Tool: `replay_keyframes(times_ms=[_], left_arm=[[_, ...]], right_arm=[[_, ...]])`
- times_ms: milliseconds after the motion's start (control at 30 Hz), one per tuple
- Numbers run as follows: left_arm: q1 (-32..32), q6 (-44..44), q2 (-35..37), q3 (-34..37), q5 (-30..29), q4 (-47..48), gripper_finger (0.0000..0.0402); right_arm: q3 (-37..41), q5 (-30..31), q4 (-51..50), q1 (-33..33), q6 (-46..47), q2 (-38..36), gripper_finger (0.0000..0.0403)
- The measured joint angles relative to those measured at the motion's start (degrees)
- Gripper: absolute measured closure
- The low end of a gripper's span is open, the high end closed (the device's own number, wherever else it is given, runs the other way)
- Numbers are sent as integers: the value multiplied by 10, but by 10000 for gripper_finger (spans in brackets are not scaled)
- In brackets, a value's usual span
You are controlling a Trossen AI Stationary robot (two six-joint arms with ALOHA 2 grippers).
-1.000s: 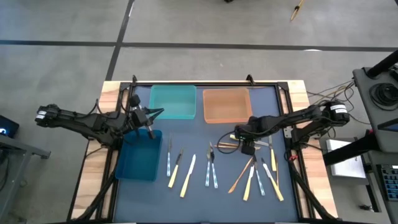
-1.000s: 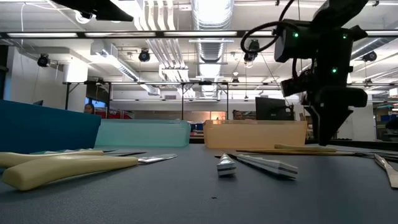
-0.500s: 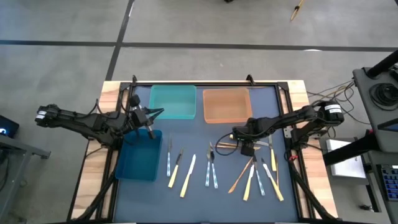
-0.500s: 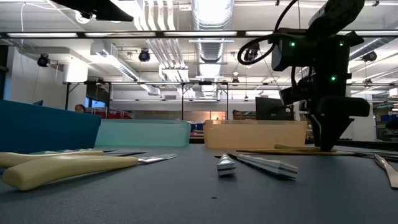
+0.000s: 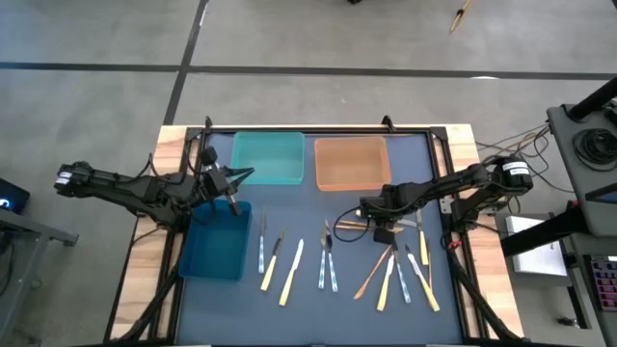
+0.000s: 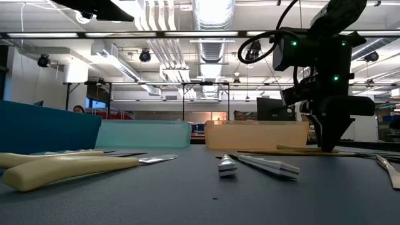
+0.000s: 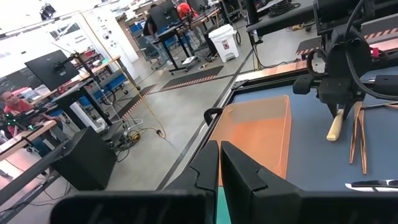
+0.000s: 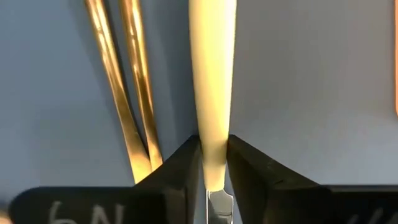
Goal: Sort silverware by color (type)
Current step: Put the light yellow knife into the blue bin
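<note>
Beside the orange bin point(image 5: 351, 163), the right pincer point(image 5: 382, 234) grips a pale-handled utensil point(image 8: 212, 74).

From overhead, the right pincer point(image 5: 382, 229) covers the middle of a pale yellow utensil point(image 8: 212, 74), so its type cannot be told. In the right wrist view that utensil runs off the frame edge, as do two orange-tan pieces point(image 8: 124, 81) beside it. The other scattered silverware point(image 5: 328, 260) is too small to tell apart.
</note>
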State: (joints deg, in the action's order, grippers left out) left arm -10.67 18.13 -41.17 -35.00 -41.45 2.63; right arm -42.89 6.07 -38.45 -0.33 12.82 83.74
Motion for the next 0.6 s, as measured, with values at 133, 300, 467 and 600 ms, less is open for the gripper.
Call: replay_keyframes(times_ms=[133, 300, 467, 600], left_arm=[[0, 0, 0, 0, 0, 0, 401], [0, 0, 0, 0, 0, 0, 401], [0, 0, 0, 0, 0, 0, 401], [0, 0, 0, 0, 0, 0, 401]], right_arm=[[0, -1, 0, 0, 0, 0, 364], [0, -1, 1, 0, 0, 0, 366], [1, 5, 4, -1, 1, -12, 366], [-4, 10, 1, -2, 1, -30, 367]])
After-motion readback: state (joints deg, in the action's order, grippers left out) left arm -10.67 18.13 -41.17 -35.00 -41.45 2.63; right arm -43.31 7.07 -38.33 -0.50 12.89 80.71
